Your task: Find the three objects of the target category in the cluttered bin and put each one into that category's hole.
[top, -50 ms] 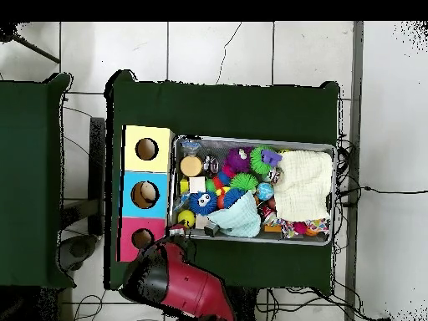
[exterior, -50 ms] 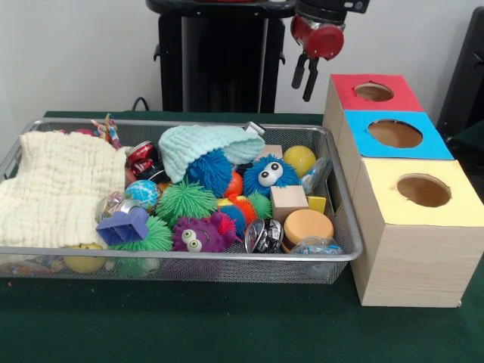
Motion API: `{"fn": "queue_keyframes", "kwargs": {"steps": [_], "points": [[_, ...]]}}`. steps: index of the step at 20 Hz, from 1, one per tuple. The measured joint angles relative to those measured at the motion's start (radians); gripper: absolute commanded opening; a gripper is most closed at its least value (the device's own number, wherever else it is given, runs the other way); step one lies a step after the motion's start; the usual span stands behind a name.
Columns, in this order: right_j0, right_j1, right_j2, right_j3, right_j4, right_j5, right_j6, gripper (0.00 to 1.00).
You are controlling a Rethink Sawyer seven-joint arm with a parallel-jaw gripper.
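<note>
Surface [exterior, -50 ms: 227, 333]: dark green cloth; carries a wire bin and a row of three boxes just beside it.
Bin [exterior, -50 ms: 189, 265]: silver mesh tray, crowded with toys and cloths; lies along the middle of the surface, one short end next to the boxes.
Boxes: wooden, each with one round hole on top; red-topped box [exterior, -50 ms: 374, 92] at the surface's far edge, blue-topped box [exterior, -50 ms: 395, 134] in the middle, yellow-topped box [exterior, -50 ms: 423, 191] nearest the front edge. What lies inside the holes cannot be told.
Cream cloth [exterior, -50 ms: 57, 189]: folded, fills the bin end away from the boxes.
Mint cloth [exterior, -50 ms: 208, 145]: bunched at the bin's far side, over a blue spiky ball [exterior, -50 ms: 210, 171].
Bin contents: blue furry ball with eyes [exterior, -50 ms: 270, 175], green spiky ball [exterior, -50 ms: 185, 200], purple spiky ball with eyes [exterior, -50 ms: 198, 234], yellow ball [exterior, -50 ms: 299, 159], orange round disc [exterior, -50 ms: 307, 225], wooden cube [exterior, -50 ms: 288, 202], purple block [exterior, -50 ms: 125, 226], globe ball [exterior, -50 ms: 143, 193].
Claw [exterior, -50 ms: 304, 76]: black fingers hang slightly spread and hold nothing, above the far edge of the surface beside the red-topped box; well apart from the bin contents, clear of every toy.
</note>
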Motion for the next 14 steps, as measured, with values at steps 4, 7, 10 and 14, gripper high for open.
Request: {"fn": "queue_keyframes", "kwargs": {"steps": [4, 7, 10, 14], "points": [[0.002, -0.001, 0.0, 0.0, -0.02, 0.006, 0.0, 1.0], [0.002, -0.009, 0.0, 0.0, -0.034, 0.025, 0.0, 1.0], [0.002, -0.029, 0.0, -0.001, -0.058, 0.072, 0.0, 1.0], [-0.001, -0.053, 0.0, -0.005, -0.091, 0.133, 0.0, 1.0]]}}
